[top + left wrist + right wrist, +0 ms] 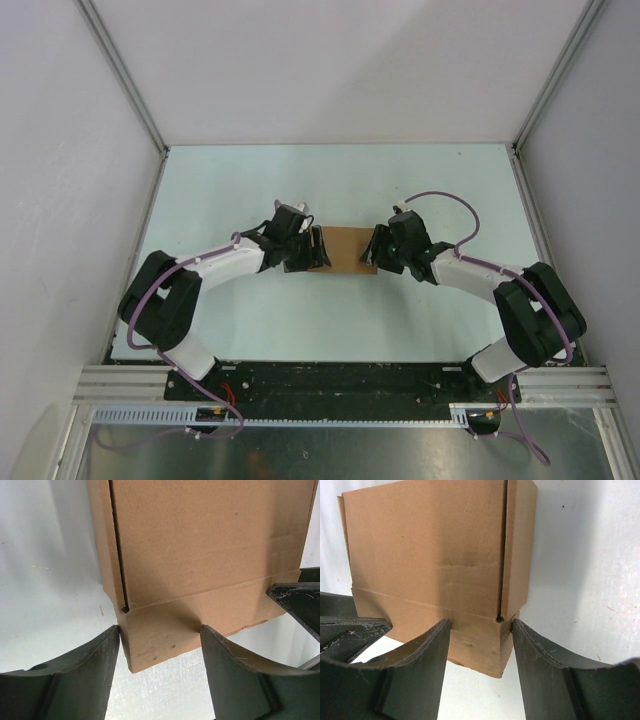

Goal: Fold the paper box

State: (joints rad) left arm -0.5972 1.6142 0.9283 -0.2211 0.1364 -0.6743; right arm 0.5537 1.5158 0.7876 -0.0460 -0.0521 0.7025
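The paper box, plain brown cardboard folded into a small rectangular shape, lies on the pale table midway between my two arms. My left gripper is at its left end and my right gripper at its right end. In the left wrist view the box fills the upper frame, and its near end flap and corner sit between the open fingers of the left gripper. In the right wrist view the box stands the same way, its near corner between the open fingers of the right gripper, with the right finger touching the side.
The pale table is enclosed by white walls on the left, back and right. A black base rail runs along the near edge. The opposite gripper's dark finger shows in each wrist view, at the right edge of the left wrist view and the left edge of the right wrist view.
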